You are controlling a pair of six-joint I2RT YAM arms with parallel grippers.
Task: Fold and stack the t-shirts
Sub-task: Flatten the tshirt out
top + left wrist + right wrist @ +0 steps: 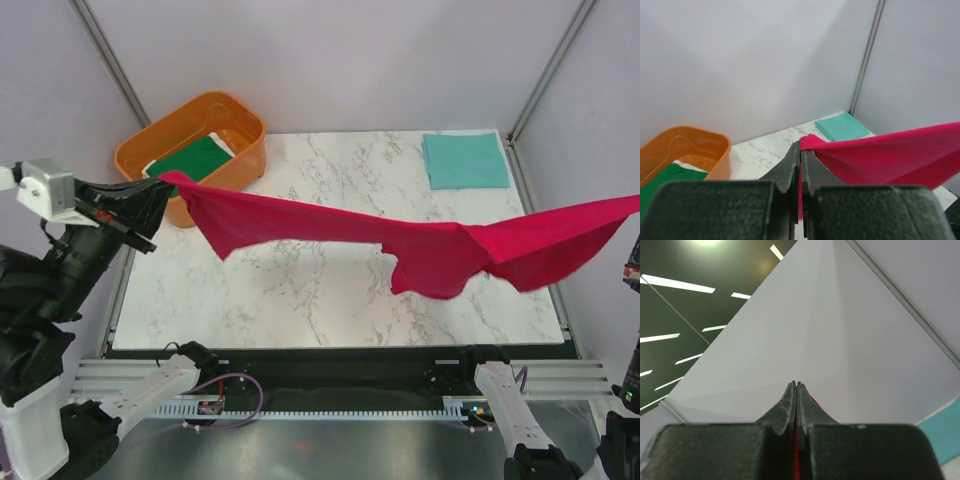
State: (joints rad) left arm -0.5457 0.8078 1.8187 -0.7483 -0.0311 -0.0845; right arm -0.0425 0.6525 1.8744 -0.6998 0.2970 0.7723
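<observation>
Left claw (pixel 800 150), right claw (pixel 796 386) clamp bright red cloth t-shirt (pixel 330 225) above desk (pixel 300 300) — teal folded t-shirt (pixel 465 160) far-right corner, orange plastic tub (pixel 190 140) far-left.

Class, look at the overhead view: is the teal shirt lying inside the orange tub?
No, the teal shirt lies folded on the table's far right corner; the tub holds a green shirt.

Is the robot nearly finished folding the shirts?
Partway. Done: the teal t-shirt lies folded at the far right. In hand: the red t-shirt, stretched in the air between the left gripper and right gripper. Left: the dark green t-shirt, waiting in the orange tub, then stacking.
</observation>
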